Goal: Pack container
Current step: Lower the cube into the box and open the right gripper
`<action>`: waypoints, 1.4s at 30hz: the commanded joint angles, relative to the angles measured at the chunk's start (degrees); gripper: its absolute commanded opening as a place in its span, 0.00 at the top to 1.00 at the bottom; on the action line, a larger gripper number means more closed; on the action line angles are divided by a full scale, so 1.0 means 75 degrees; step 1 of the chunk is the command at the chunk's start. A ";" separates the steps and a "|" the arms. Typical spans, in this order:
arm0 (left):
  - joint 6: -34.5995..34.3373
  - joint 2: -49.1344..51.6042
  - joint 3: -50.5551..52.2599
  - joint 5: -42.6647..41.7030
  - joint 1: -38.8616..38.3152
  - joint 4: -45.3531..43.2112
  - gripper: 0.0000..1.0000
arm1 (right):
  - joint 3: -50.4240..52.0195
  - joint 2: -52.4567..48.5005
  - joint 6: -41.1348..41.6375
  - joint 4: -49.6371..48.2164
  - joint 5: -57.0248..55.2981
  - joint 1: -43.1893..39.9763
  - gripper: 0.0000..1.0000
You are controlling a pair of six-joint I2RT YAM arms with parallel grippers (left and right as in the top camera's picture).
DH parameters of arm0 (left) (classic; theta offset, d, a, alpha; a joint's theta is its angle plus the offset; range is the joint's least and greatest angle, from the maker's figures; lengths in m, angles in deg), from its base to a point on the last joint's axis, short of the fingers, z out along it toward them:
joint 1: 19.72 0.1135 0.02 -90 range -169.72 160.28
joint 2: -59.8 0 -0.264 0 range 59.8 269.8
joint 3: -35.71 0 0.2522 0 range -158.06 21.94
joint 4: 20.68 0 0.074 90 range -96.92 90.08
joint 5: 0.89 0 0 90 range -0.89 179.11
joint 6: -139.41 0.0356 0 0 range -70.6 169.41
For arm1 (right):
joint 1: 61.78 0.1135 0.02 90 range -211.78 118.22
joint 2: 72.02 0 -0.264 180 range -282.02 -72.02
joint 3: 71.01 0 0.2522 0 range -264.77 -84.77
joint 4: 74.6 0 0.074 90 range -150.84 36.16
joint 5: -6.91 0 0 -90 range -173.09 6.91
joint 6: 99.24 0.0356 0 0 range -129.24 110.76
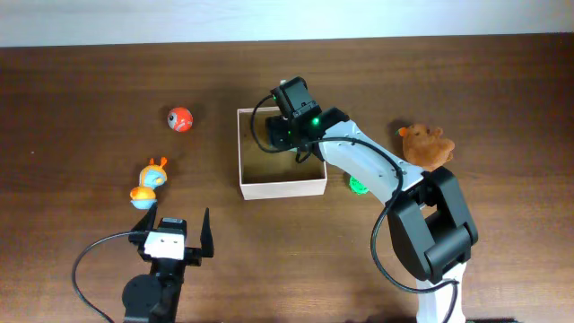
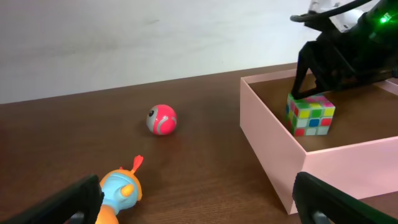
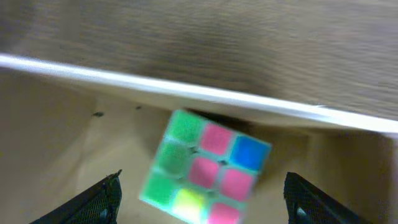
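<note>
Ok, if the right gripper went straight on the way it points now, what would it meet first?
The right gripper would first meet the puzzle cube, which sits in the container in line with its open jaws; the gap is hard to judge.

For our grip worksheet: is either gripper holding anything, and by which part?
Nothing is held. The right gripper stands open above the cube in the box, clear of its sides; the left gripper is open and empty.
</note>
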 commanded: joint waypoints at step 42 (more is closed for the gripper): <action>0.0146 -0.0073 0.0044 0.0000 0.0038 -0.0020 0.01 | -0.0420 -0.0871 -0.0338 -0.0688 0.0414 0.0350 0.75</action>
